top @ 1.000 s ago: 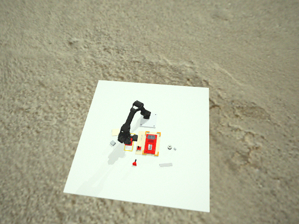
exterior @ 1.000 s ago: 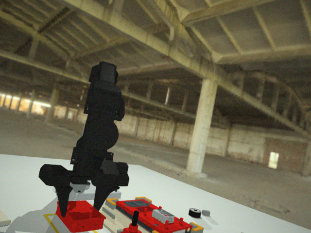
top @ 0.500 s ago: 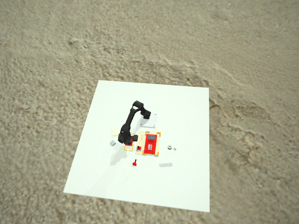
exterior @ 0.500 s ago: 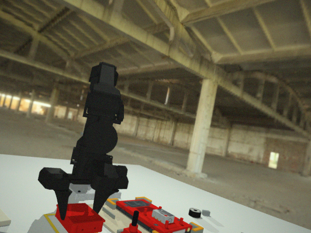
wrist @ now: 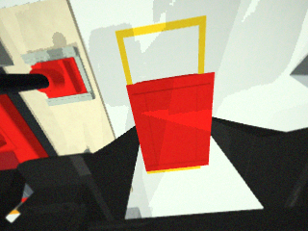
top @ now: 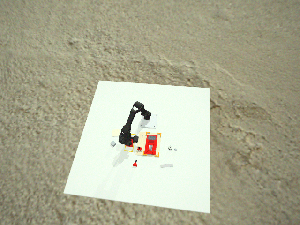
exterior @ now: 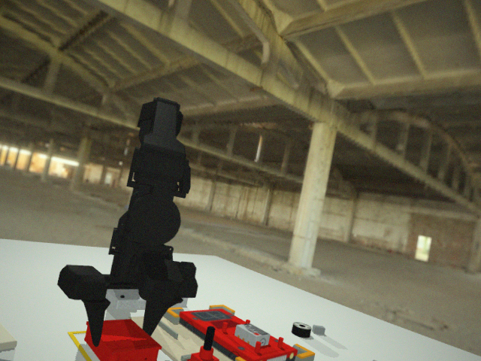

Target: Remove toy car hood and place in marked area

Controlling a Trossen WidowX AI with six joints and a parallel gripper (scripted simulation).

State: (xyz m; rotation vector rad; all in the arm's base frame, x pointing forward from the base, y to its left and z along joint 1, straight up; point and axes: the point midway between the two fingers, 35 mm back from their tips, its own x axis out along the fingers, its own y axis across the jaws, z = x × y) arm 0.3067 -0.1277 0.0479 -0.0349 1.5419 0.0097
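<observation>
My gripper (top: 129, 142) (exterior: 121, 336) (wrist: 171, 125) is shut on the red hood (top: 132, 144) (exterior: 124, 344) (wrist: 170, 144), one finger on each long side. It holds the hood low over the yellow marked rectangle (top: 128, 151) (exterior: 74, 334) (wrist: 163, 27). In the wrist view the hood covers the near half of the rectangle, and the far half shows bare table. I cannot tell whether the hood touches the table. The red toy car (top: 150, 144) (exterior: 229, 330) sits on the beige board (top: 140, 141) (wrist: 43, 29), to the right of the hood.
A red block with a black peg (top: 138, 148) (exterior: 207, 344) (wrist: 58, 79) stands on the board between car and hood. Loose on the white table are a grey block (top: 113, 143), a black ring (top: 169, 147) (exterior: 301, 329), a grey bar (top: 166, 165) and a red piece (top: 134, 164).
</observation>
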